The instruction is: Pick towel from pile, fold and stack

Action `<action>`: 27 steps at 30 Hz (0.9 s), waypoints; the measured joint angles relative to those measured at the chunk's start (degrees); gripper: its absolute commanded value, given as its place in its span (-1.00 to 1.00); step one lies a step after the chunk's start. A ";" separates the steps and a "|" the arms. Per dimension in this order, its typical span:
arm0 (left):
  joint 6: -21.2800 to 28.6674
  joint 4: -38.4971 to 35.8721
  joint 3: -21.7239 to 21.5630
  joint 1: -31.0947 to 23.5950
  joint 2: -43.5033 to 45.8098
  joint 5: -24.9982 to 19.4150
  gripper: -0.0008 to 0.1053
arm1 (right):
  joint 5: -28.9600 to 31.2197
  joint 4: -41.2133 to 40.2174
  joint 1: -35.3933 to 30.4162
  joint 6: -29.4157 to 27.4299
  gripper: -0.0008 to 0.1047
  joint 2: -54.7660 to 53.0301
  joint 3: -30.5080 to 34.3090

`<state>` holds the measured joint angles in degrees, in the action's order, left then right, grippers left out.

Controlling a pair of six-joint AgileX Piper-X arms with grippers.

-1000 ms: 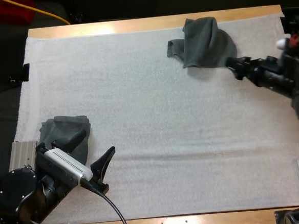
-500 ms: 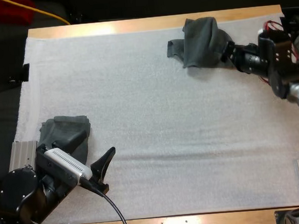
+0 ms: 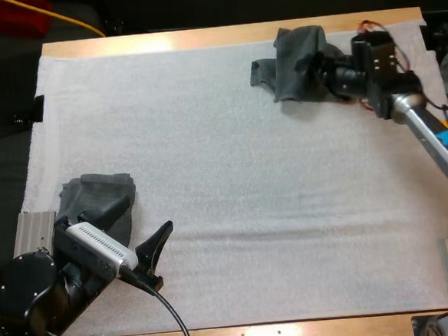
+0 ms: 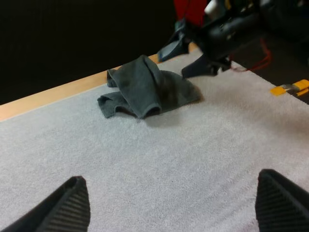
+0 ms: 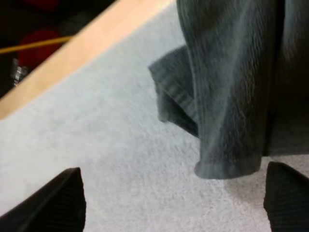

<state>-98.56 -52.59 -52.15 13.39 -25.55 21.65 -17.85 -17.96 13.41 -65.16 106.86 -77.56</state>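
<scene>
White mat (image 3: 233, 183) covers most of the wooden table (image 3: 222, 36), and all places below are given relative to that mat.

At the mat's near left corner lies a folded towel (image 3: 95, 194), flat and squared. I judge this to be one finished fold and the start of the stack. At the mat's far right corner sits a crumpled towel (image 3: 301, 62), bunched with one flap trailing toward the mat's middle. It is the only unfolded piece I can make out, so the pile seems to be down to this one.

The right gripper (image 3: 324, 75) is at that towel's right side. Its jaws are apart, and the right wrist view shows the cloth hanging ahead of the two fingers (image 5: 63, 203), not pinched between them. So the pick is not yet made. Grasping, carrying toward the mat's centre, folding and stacking are all left to do for this towel.

The left gripper (image 3: 139, 220) rests at the near left corner of the mat with its jaws apart, holding nothing. One finger reaches over the folded towel's near edge, though I cannot tell whether it touches.

Nothing on the mat acts as a container, and both towels lie directly on it.
</scene>
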 measured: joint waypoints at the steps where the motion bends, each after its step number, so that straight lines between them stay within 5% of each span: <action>1: 0.00 0.00 0.00 0.00 0.00 0.00 0.31 | 0.23 0.00 0.23 0.00 0.42 0.93 -0.47; 17: 0.00 0.00 0.00 0.00 0.00 0.00 0.31 | 1.37 10.11 0.96 7.12 0.39 13.47 -2.48; 27: 0.00 0.00 0.00 0.00 0.00 0.00 0.31 | 1.52 11.92 2.10 8.11 -0.62 15.11 -2.65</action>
<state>-98.56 -52.59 -52.15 13.39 -25.55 21.65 -16.32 -6.04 15.51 -57.05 121.97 -80.21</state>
